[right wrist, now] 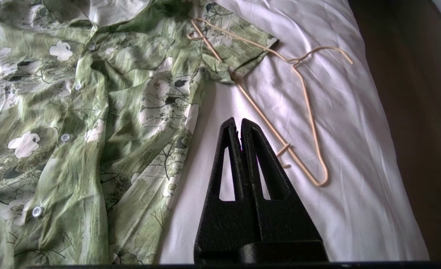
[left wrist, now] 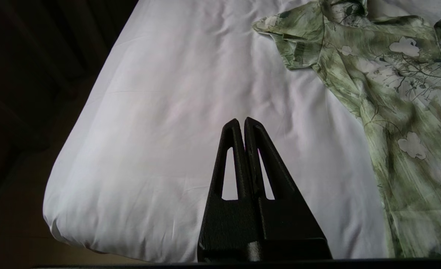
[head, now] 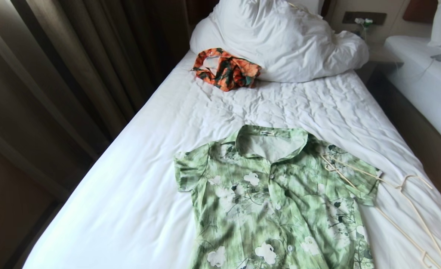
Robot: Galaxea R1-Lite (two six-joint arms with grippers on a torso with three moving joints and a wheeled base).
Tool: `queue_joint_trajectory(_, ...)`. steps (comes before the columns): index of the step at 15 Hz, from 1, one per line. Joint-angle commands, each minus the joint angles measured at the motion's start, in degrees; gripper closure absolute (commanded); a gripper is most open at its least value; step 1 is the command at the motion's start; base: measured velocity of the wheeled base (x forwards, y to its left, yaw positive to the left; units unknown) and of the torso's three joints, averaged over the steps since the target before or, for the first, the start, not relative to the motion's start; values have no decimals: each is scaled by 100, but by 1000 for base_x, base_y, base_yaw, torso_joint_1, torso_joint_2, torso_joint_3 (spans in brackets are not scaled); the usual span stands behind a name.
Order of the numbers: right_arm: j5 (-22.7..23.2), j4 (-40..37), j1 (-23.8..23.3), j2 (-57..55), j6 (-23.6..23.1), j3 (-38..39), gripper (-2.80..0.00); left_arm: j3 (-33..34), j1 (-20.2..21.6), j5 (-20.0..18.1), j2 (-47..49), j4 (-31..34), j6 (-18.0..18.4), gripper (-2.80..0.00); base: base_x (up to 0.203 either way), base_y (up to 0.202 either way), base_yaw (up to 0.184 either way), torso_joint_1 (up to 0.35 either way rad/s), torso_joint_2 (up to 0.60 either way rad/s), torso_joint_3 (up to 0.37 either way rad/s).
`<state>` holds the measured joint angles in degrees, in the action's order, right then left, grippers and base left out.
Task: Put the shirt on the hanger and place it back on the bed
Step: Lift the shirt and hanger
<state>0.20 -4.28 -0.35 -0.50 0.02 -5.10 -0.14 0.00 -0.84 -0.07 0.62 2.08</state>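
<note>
The shirt [head: 276, 198] lies flat and face up on the bed [head: 138, 194], collar toward the pillow, buttoned down the front, short sleeves spread out to either side. It is mottled light and dark green with white flowers and dark leaf outlines. One hanger [head: 403, 209], thin, cream-coloured wire, lies flat beside the shirt on its right: one corner of the frame rests on top of the shirt's right sleeve and shoulder, while the hook and the rest of the triangle lie on the bare sheet, close to the bed's right edge.

Beyond the shirt's collar, well apart from it, one crumpled orange-and-teal garment [head: 226, 69] sits against the big white pillow [head: 280, 37]. Left of the shirt the sheet is bare to the bed's edge, with dark curtains [head: 74, 67] beyond. Right of the shirt, past a dark gap, stands a second white bed [head: 426, 86].

Two tools show, each in its own wrist view. The left tool [left wrist: 241, 121] hangs over the sheet left of the shirt, fingers clenched together on nothing. The right tool [right wrist: 238, 121] hangs over the sheet between shirt and hanger, likewise clenched and empty.
</note>
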Motion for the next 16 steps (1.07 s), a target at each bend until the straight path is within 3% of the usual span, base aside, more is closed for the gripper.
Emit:
queue_joint_trajectory(1, 16, -56, 1, -440, -6, -507, 0, 5, 0, -4, 7, -1, 2, 0, 0, 0, 0, 0, 0, 0)
queue_joint_trajectory(4, 343, -101, -2, -835, -2, -906, 0, -2, 0, -12, 7, -1, 2, 0, 0, 0, 0, 0, 0, 0)
queue_joint_trajectory(7, 331, -74, -21, -1777, 165, -1297, 0, 2, 0, -3, 7, -1, 2, 0, 0, 0, 0, 0, 0, 0)
queue_joint_trajectory(12, 340, -53, -27, -4135, 1389, -2579, 0, -3, 0, -4, 7, -1, 2, 0, 0, 0, 0, 0, 0, 0)
queue_joint_trajectory(16, 680, -41, -55, -6116, 2276, -3413, 0, 3, 0, -3, 7, -1, 2, 0, 0, 0, 0, 0, 0, 0)
